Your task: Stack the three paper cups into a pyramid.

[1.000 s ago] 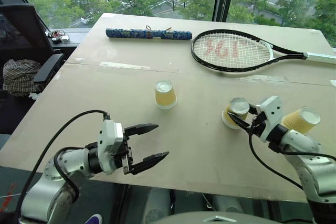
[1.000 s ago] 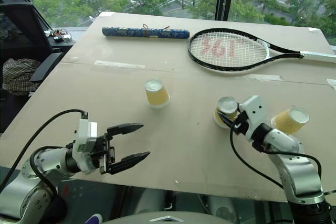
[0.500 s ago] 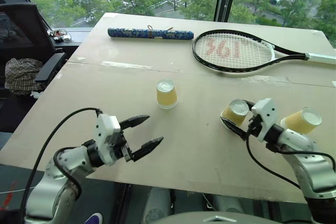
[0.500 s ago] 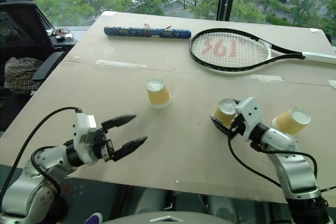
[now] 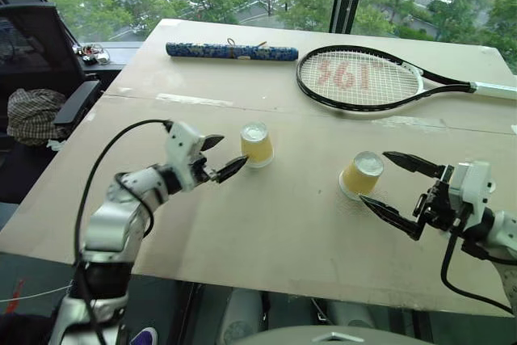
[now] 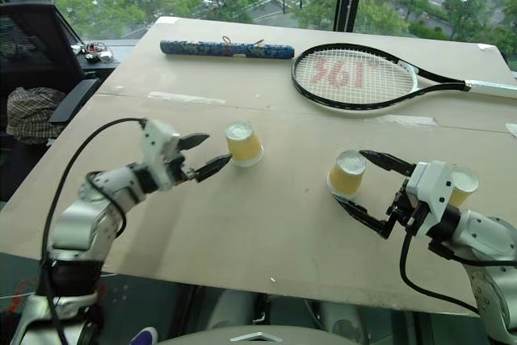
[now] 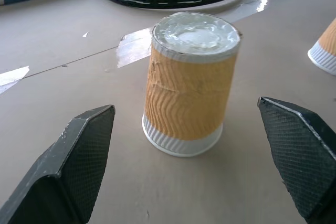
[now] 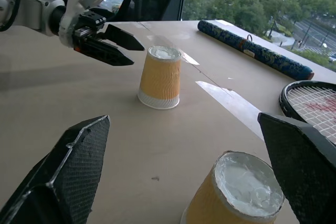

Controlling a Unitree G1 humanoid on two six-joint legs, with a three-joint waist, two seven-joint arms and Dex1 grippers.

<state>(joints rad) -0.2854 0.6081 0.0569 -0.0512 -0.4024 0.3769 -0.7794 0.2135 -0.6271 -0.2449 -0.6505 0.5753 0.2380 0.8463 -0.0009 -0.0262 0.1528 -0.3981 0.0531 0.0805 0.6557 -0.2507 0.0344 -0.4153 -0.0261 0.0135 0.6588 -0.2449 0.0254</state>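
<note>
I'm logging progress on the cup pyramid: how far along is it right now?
Early stage. Nothing is stacked: two paper cups stand upside down and apart on the table, the left cup and the middle cup. In hand: nothing is gripped; the open left gripper is at the left cup, the open right gripper sits by the middle cup. A third cup shows behind the right gripper. Left: bring two together, cap them.

Left gripper sits left of centre in the head view, arm reaching up from the lower left, fingers spread apart. Right gripper lies at lower right, pointing toward the frame's left, its two fingers wide apart
</note>
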